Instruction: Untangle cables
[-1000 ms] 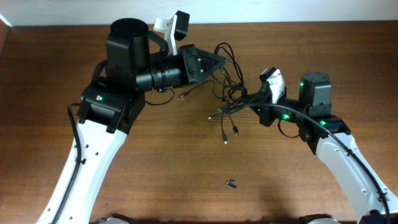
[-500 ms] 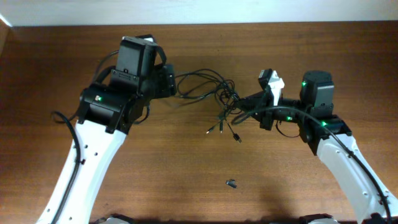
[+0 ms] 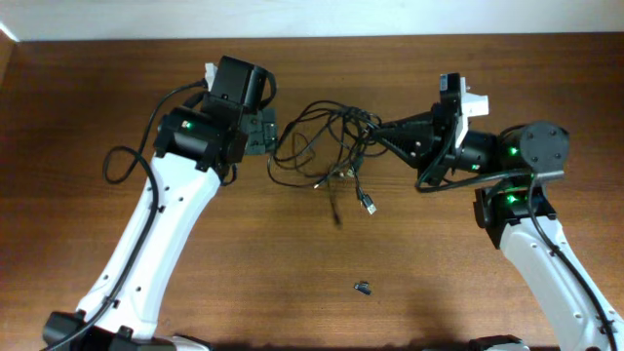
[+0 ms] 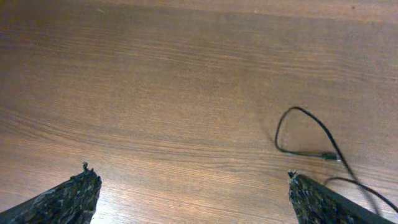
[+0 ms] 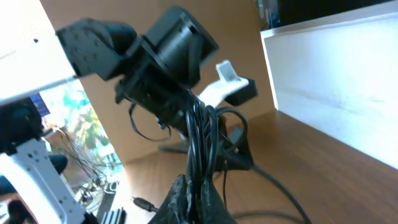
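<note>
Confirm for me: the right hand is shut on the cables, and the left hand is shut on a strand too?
Not quite. The left hand is open and holds nothing, as the left wrist view shows. The rest stands: the right hand is shut on the cables.

Cables [image 5: 200,143] — seemingly within right gripper [image 5: 194,196]
</note>
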### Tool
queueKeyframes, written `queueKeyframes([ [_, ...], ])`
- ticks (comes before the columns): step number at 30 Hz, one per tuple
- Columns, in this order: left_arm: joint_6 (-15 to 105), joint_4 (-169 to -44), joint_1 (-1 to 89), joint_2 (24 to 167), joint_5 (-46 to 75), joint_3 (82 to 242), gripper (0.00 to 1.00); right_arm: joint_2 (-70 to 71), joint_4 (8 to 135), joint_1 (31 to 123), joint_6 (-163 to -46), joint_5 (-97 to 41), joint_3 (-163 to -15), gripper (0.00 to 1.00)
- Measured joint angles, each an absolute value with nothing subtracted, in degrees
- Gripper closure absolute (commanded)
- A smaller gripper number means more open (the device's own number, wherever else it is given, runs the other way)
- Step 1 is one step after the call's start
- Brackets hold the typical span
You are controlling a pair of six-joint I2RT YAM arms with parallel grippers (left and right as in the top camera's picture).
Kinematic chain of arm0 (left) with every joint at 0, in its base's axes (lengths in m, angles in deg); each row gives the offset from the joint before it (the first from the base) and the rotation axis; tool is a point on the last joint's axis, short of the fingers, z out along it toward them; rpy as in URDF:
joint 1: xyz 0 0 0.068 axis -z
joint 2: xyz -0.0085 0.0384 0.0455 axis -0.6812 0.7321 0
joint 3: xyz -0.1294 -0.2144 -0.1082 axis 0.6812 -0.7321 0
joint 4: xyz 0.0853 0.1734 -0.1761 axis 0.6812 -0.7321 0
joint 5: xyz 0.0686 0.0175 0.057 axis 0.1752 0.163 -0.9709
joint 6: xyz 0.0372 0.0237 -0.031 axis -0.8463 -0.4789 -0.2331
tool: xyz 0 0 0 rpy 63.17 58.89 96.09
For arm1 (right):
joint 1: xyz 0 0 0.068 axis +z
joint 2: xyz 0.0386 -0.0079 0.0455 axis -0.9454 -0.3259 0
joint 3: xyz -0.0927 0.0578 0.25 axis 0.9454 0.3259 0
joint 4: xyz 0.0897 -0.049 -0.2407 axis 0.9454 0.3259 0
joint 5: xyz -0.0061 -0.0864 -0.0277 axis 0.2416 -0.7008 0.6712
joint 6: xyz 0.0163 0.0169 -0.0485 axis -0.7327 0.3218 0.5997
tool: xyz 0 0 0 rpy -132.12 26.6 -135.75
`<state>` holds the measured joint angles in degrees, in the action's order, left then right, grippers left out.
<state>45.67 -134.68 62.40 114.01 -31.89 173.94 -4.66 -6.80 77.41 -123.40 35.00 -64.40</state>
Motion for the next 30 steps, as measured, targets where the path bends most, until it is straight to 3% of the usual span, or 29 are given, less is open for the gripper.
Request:
queueKeyframes([
  [10, 41.3, -126.0, 60.6, 114.8, -33.4, 173.9, 0.01, -4.7, -6.8, 69.2, -129.3, 34.9, -64.4, 0.96],
  [14, 18.5, -123.1, 60.5, 114.8, -10.7, 173.9, 0.01, -4.7, -6.8, 69.2, -129.5, 36.6, -64.4, 0.96],
  [23, -10.6, -126.2, 55.8, 113.0, 25.7, 173.9, 0.0, -4.7, -7.0, 66.3, -128.6, 43.9, -64.4, 0.96],
  [25, -14.0, -127.9, 52.9, 109.8, 31.1, 173.9, 0.16, -4.7, -7.0, 65.7, -128.9, 44.9, -64.4, 0.96],
  [26, -15.2, -128.6, 52.2, 108.7, 33.2, 173.9, 0.16, -4.7, -7.0, 65.7, -129.0, 45.3, -64.4, 0.96],
  [27, -17.3, -130.1, 51.4, 107.2, 37.3, 173.9, 0.12, -4.7, -7.0, 65.7, -129.0, 45.6, -64.4, 0.96],
  [28, -19.0, -131.1, 51.1, 106.1, 40.1, 173.9, 0.01, -4.7, -7.0, 65.7, -129.1, 45.9, -64.4, 0.96],
  [30, -21.5, -131.5, 51.1, 104.7, 44.3, 173.9, 0.01, -4.7, -7.5, 65.7, -129.1, 46.6, -64.4, 0.96],
])
